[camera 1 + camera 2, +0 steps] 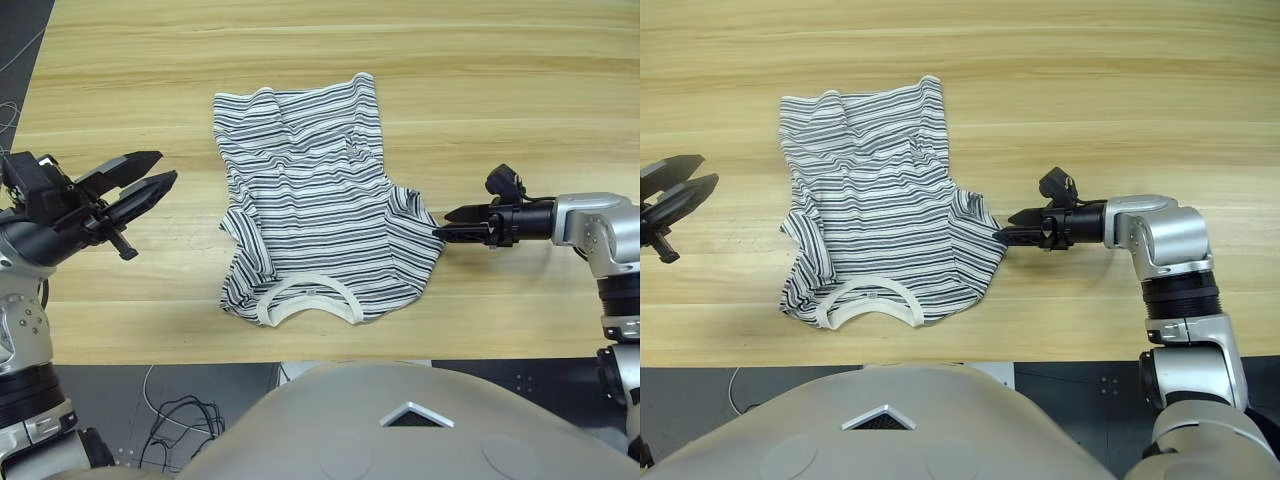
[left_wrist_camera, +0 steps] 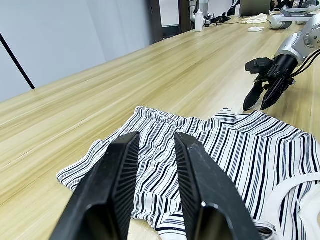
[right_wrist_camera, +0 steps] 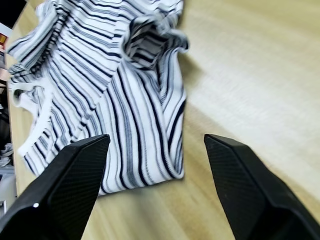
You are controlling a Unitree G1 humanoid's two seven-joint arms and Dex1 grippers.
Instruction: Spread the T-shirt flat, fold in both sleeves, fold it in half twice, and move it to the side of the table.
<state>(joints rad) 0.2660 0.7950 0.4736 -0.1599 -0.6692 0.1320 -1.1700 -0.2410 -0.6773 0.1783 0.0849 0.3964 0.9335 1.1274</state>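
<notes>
Striped T-shirt (image 1: 310, 200) looks soft, light, floppy; probably best pinched at the sleeve hem (image 1: 418, 215) beside the right gripper (image 1: 440, 224); it and the left gripper (image 1: 166, 166) gape, empty.

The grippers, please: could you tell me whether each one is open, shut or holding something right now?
Left gripper: open, holding nothing.
Right gripper: open, empty, at the edge of the shirt.

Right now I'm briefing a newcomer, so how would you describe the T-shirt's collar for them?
On the wooden table, find the crumpled striped T-shirt in the middle. Its collar lies at the edge nearest the robot: a plain white curved band, the only unstriped part.
</notes>
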